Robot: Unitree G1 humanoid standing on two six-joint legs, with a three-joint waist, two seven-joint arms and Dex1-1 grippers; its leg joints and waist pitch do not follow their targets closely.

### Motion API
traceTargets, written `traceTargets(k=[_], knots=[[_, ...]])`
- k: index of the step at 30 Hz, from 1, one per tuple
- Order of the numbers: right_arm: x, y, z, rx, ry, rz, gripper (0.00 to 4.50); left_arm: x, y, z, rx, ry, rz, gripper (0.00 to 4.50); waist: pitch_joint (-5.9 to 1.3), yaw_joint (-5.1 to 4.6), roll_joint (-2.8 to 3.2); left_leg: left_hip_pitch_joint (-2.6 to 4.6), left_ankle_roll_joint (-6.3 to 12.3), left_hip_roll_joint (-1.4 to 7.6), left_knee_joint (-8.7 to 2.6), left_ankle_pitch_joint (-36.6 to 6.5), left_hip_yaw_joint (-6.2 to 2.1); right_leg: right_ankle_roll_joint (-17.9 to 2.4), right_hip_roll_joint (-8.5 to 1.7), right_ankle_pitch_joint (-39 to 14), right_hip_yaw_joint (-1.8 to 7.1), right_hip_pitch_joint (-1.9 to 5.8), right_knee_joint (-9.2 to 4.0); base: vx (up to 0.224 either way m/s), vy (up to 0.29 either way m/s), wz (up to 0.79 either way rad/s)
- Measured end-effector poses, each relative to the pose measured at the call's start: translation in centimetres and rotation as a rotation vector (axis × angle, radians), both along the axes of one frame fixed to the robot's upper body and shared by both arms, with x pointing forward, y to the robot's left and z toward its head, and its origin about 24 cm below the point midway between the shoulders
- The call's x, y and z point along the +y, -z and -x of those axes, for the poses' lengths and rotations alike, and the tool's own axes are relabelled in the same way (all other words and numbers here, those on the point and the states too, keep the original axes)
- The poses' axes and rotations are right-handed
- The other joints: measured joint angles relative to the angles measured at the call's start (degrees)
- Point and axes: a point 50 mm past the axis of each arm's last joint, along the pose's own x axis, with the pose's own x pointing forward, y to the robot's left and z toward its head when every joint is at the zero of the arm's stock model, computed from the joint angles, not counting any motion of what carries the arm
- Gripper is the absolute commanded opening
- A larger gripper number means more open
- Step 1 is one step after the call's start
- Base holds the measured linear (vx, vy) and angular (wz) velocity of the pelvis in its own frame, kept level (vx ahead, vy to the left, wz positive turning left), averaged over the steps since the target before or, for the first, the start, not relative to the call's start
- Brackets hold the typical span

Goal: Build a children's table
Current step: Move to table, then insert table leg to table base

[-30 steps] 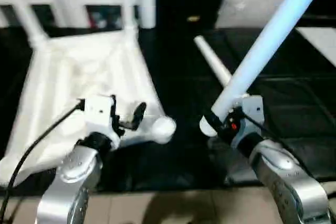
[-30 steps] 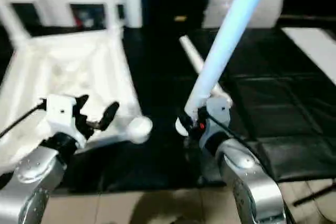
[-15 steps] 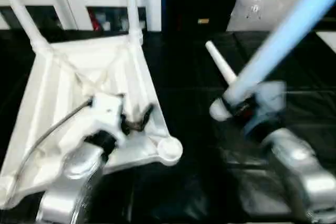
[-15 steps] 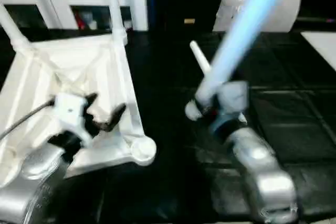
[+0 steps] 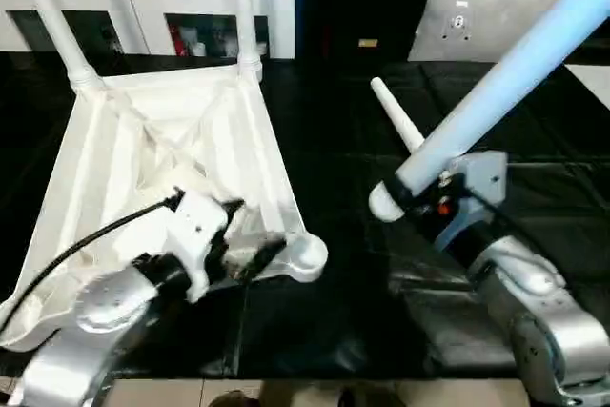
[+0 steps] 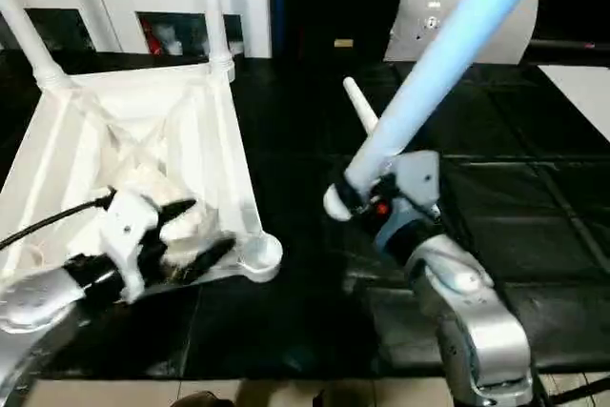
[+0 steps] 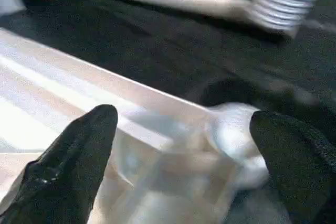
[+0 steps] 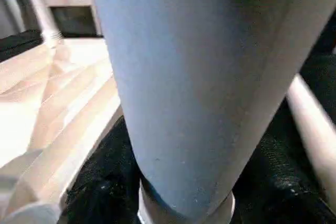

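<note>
Behind held leg (image 5: 515,73), spare leg (image 5: 396,121) partly hidden.

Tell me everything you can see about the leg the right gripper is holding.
The leg is a long, round, smooth tube, apparently plastic, looking pale blue-white. It slants up and away from the right gripper, which is clamped near its lower end. That rounded end sticks out just past the gripper and hangs free above the black surface, beside the upturned tabletop's empty near corner socket. The wrist view shows no threads at its end. Its upper end leaves the picture.
</note>
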Motion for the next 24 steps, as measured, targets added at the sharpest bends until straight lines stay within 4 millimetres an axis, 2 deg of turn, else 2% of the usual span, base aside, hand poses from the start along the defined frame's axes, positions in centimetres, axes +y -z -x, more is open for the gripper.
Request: traceTargets(k=[3, 6, 7, 10, 14, 16, 21, 22, 24], knots=[[0.3, 0.3, 0.1, 0.015, -0.037, -0.001, 1.93, 0.2, 0.2, 0.7, 0.041, 0.099, -0.056, 4.50, 0.11, 0.05, -0.10, -0.32, -0.02, 0.02, -0.01, 0.01, 0.06, 0.00, -0.01, 0.00, 0.02, -0.40, 0.00, 0.000, 0.000, 0.00], [0.5, 0.4, 0.1, 0.016, -0.055, -0.004, 1.93, 0.6, 0.4, 1.1, 0.091, 0.177, -0.109, 4.50, 0.42, 0.05, 0.39, -0.32, -0.02, 0.03, -0.01, 0.01, 0.13, 0.00, -0.01, 0.00, 0.07, -0.50, 0.00, 0.000, 0.000, 0.00], [0.5, 0.4, 0.1, 0.005, -0.049, -0.009, 1.93, 0.9, 0.6, 1.3, 0.117, 0.211, -0.130, 4.22, 0.61, 0.05, 0.67, -0.34, -0.02, 0.03, -0.01, 0.01, 0.17, 0.00, -0.01, 0.00, 0.10, -0.55, 0.00, 0.000, 0.000, 0.00], [0.3, 0.7, 0.0, 0.004, -0.044, -0.003, 1.93, 1.3, 1.2, 1.3, 0.168, 0.244, -0.153, 4.15, 0.97, 0.14, 1.17, -0.39, -0.02, 0.03, -0.03, 0.01, 0.21, -0.01, -0.01, 0.00, 0.14, -0.61, 0.01, 0.000, 0.000, 0.00], [0.3, 1.0, 0.3, 0.016, -0.064, 0.006, 1.93, 1.4, 1.2, 0.3, 0.152, 0.248, -0.166, 4.15, 1.19, 0.29, 1.62, -0.69, -0.10, 0.10, -0.06, 0.06, 0.24, -0.20, 0.01, 0.12, 0.12, -0.74, 0.04, 0.000, 0.000, 0.00], [0.4, 1.6, 0.7, 0.042, -0.095, 0.014, 1.93, 1.4, 1.2, -0.1, 0.153, 0.267, -0.167, 3.92, 1.31, 0.32, 1.86, -0.75, -0.18, 0.16, -0.07, 0.13, 0.30, -0.39, 0.01, 0.38, 0.10, -0.76, 0.08, 0.000, 0.000, 0.00], [0.5, 1.8, 0.8, 0.050, -0.101, 0.015, 1.93, 1.0, 1.5, -1.0, 0.166, 0.301, -0.163, 3.77, 1.34, 0.23, 2.42, -0.78, 0.01, 0.39, -0.23, 0.25, 0.46, -0.69, 0.08, 0.60, -0.03, -0.80, 0.05, 0.058, -0.004, 0.00], [0.5, 1.8, 0.8, 0.050, -0.100, 0.016, 1.92, 1.1, 1.5, -1.2, 0.167, 0.300, -0.165, 3.44, 1.34, 0.18, 2.46, -0.77, 0.05, 0.39, -0.51, 0.29, 0.54, -0.73, 0.08, 0.54, -0.04, -0.86, -0.04, 0.059, -0.007, -0.02], [0.4, 1.8, 0.8, 0.049, -0.098, 0.017, 1.92, 1.2, 1.5, -1.4, 0.172, 0.304, -0.164, 3.34, 1.34, 0.13, 2.55, -0.77, 0.30, 0.40, -0.68, 0.43, 0.59, -0.89, 0.08, 0.42, -0.06, -0.94, -0.06, 0.029, -0.004, -0.01]])
